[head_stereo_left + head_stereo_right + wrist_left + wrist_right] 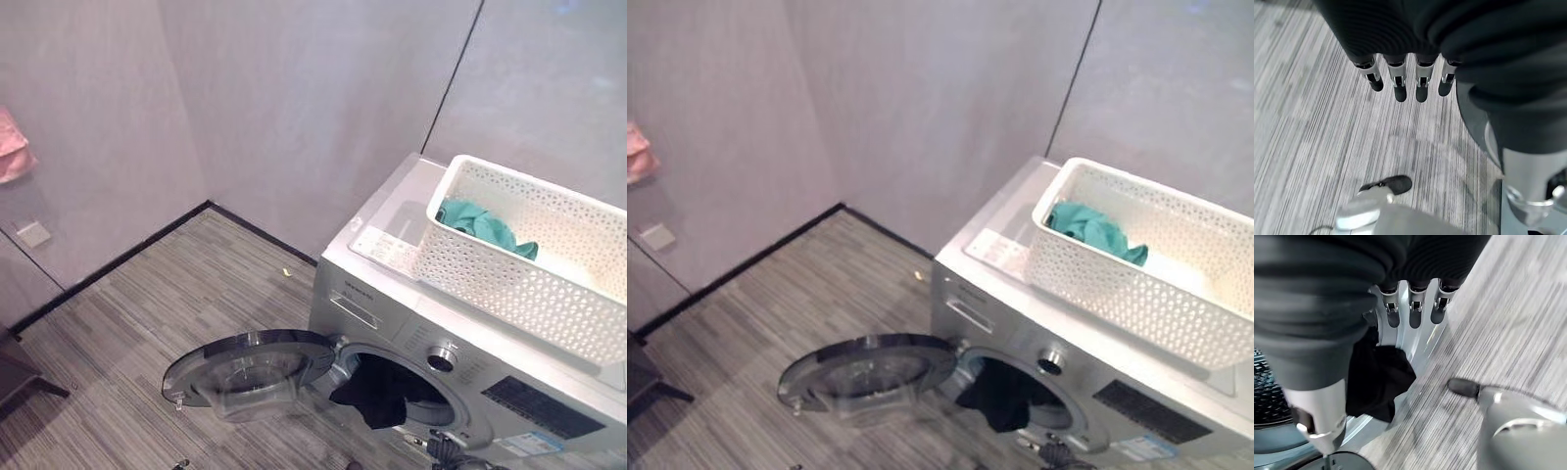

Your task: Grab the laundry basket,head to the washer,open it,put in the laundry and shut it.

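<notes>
The silver washer [392,284] stands at the right with its round door [250,377] swung open to the left. A black garment [377,394] hangs half out of the drum opening over its rim, and the right wrist view shows the same black garment [1378,377]. On top of the washer sits the white perforated laundry basket [509,284] with a teal cloth [485,227] inside. My right hand [1414,313] hangs open, its fingers straight beside the opening's silver rim, just above the garment and not holding it. My left hand [1400,83] hangs open over the striped floor.
Grey walls meet in a corner behind the washer. A pink cloth [12,147] hangs on the left wall above a small wall plate [34,233]. A dark piece of furniture [20,377] stands at the lower left. A small yellow scrap [286,271] lies on the floor.
</notes>
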Motion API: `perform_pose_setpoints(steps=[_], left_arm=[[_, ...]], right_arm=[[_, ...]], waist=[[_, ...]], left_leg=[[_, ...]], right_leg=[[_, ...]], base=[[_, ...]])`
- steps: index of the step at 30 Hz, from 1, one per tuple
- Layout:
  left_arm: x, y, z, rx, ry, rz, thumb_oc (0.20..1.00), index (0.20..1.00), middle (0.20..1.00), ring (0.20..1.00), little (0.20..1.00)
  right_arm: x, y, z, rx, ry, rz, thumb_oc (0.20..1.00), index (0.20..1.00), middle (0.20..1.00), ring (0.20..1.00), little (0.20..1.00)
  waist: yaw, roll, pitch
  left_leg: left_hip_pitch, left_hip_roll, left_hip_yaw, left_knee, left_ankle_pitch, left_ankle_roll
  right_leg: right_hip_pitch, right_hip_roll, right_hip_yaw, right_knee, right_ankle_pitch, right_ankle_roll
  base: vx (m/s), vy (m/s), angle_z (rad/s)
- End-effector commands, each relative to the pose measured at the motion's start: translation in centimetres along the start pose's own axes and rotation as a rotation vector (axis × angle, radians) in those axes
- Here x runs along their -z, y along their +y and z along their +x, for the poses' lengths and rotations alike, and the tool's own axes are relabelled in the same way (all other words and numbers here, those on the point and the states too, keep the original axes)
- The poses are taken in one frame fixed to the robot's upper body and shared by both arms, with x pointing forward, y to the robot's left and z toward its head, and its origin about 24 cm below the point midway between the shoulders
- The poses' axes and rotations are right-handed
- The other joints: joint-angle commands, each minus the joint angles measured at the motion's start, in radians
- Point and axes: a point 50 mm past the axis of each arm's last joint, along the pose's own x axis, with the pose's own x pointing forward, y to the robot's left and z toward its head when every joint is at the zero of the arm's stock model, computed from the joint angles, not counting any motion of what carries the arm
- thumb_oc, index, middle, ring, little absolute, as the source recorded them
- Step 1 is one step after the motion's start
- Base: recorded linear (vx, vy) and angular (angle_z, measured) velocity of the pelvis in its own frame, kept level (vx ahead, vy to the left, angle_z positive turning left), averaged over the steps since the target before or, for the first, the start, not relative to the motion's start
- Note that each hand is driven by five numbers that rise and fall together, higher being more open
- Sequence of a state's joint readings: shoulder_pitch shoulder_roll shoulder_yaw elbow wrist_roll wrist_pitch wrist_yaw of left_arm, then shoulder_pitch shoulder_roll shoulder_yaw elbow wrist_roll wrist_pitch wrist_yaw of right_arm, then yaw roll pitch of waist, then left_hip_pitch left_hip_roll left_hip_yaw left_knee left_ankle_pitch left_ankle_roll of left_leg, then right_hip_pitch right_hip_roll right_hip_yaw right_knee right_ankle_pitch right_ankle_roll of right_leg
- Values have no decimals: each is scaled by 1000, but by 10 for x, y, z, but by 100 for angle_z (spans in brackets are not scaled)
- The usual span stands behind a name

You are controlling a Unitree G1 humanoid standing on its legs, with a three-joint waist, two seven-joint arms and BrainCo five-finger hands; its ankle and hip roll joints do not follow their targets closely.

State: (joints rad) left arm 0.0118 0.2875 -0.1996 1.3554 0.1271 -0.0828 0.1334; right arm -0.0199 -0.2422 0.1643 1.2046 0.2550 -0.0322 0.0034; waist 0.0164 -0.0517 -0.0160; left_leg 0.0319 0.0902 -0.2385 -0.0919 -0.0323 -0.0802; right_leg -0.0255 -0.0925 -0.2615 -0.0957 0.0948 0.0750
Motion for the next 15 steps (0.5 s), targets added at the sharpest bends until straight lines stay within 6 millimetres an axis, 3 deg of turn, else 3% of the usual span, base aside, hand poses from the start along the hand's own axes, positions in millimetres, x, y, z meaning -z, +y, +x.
perform_pose_setpoints(steps=[1, 6, 9, 11, 12, 13, 15], left_arm=[[-4, 14, 3, -31, 13, -20, 1000, 1000, 1000, 1000, 1000], [-6, 13, 3, -27, 8, -25, 1000, 1000, 1000, 1000, 1000], [-16, 15, 4, -32, -27, -34, 1000, 1000, 1000, 1000, 1000], [-55, 24, 5, -61, -180, -50, 1000, 1000, 1000, 1000, 1000], [-91, 20, 2, -56, -314, -78, 1000, 1000, 1000, 1000, 1000], [-91, 20, 2, -56, -314, -78, 1000, 1000, 1000, 1000, 1000], [-147, 5, -12, 5, -530, -69, 1000, 1000, 1000, 1000, 1000]], right_arm=[[-4, 2, 2, -1, 0, -53, 1000, 1000, 1000, 1000, 1000], [1, 3, 1, -5, 22, -65, 1000, 1000, 1000, 1000, 1000], [3, -1, 1, 7, 38, -61, 1000, 1000, 1000, 1000, 1000], [-49, -20, 5, 67, -98, -93, 1000, 1000, 1000, 1000, 1000], [-85, -34, 4, 125, -189, -124, 1000, 1000, 1000, 1000, 1000], [-85, -34, 4, 125, -189, -124, 1000, 1000, 1000, 1000, 1000], [-132, -60, -4, 237, -282, -120, 1000, 1000, 1000, 1000, 1000]], waist=[[19, -17, 18], [19, -12, 30], [15, 11, 71], [2, 82, 193], [4, 115, 244], [5, 115, 244], [6, 157, 304]], left_leg=[[4, -10, 69, 5, -25, -3], [-8, -6, 57, 5, -17, -8], [-50, -4, 48, 5, 2, -12], [-184, -8, 68, 5, 48, -2], [-272, -14, 82, 5, 73, 0], [-273, -14, 82, 5, 74, 0], [-343, -21, 102, 5, 90, -2]], right_leg=[[18, -73, 36, 62, -81, 79], [12, -69, 28, 73, -90, 73], [-27, -66, 26, 91, -96, 67], [-242, -81, 70, 205, -101, 61], [-354, -91, 92, 248, -103, 60], [-355, -91, 92, 248, -103, 60], [-443, -100, 110, 257, -88, 66]], base=[[-9, -47, 1], [-8, -26, 2], [-147, -38, 17], [-584, 146, 10], [-411, 148, -5], [-267, 89, -2], [-166, 79, 7]])
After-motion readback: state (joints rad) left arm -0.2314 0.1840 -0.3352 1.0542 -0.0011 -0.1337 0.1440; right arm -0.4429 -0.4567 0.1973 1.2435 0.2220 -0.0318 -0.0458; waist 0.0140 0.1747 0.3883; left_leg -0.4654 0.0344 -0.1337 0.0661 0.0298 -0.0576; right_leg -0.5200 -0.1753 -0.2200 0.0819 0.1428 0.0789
